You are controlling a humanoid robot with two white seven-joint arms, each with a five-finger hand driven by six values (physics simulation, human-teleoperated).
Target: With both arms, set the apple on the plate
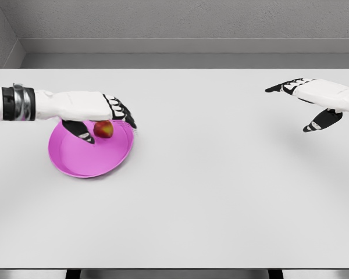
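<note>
— Where's the apple (103, 129)?

— Over the pink plate (84, 157), pinched between the left hand (102, 119)'s thumb and fingers. I can't tell whether it touches the plate.

— And the other hand?

— The right hand (314, 102) hovers over the white counter (221, 192), well apart, fingers spread, holding nothing.

— Nearly finished?

— I'd say so: only letting go and pulling away looks left.

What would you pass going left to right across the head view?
Pink plate with the left hand above it, the apple under that hand, bare white table, then the right hand.
</note>
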